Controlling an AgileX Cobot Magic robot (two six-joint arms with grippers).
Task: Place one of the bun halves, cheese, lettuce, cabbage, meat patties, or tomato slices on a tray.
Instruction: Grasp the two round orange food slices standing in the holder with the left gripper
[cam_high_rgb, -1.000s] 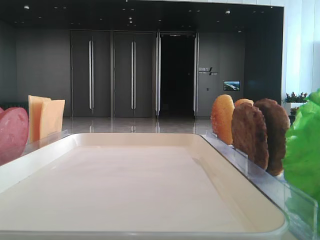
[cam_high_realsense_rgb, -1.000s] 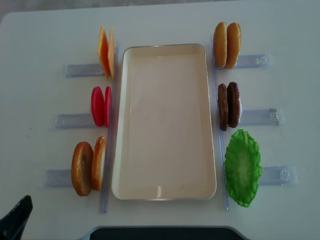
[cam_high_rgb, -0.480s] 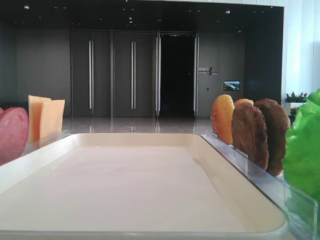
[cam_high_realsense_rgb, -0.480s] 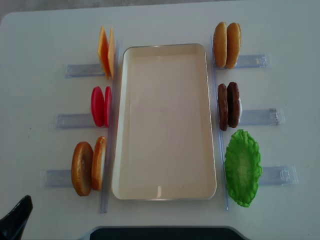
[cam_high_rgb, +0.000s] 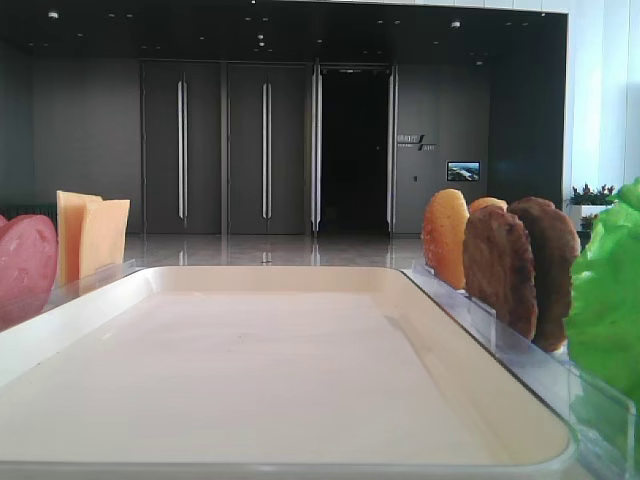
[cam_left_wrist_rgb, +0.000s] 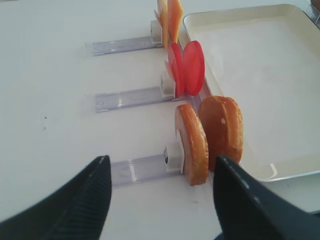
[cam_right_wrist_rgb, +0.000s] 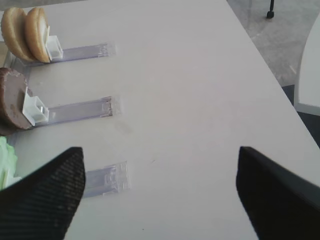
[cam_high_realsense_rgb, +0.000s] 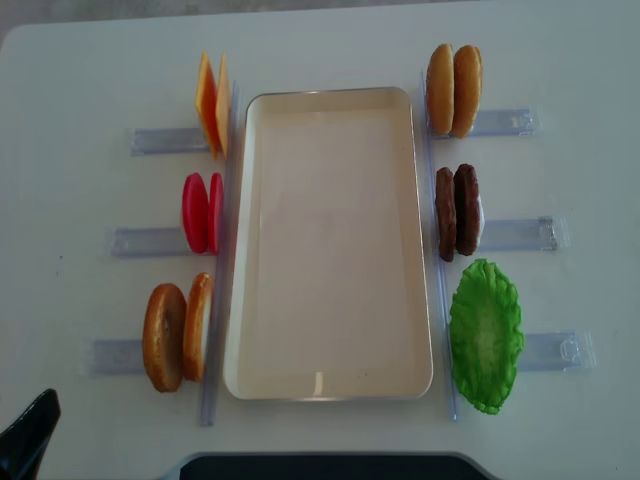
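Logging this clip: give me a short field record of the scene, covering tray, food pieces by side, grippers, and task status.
tray: cream, central, nothing on it
left side, far to near: cheese, tomato slices, bun halves, each pair upright in a clear rack
right side, far to near: second bun pair, meat patties, lettuce
left gripper: open, holding nothing, pointed at the near-left buns
right gripper: open, holding nothing, over bare table right of the racks
task status: no piece placed yet
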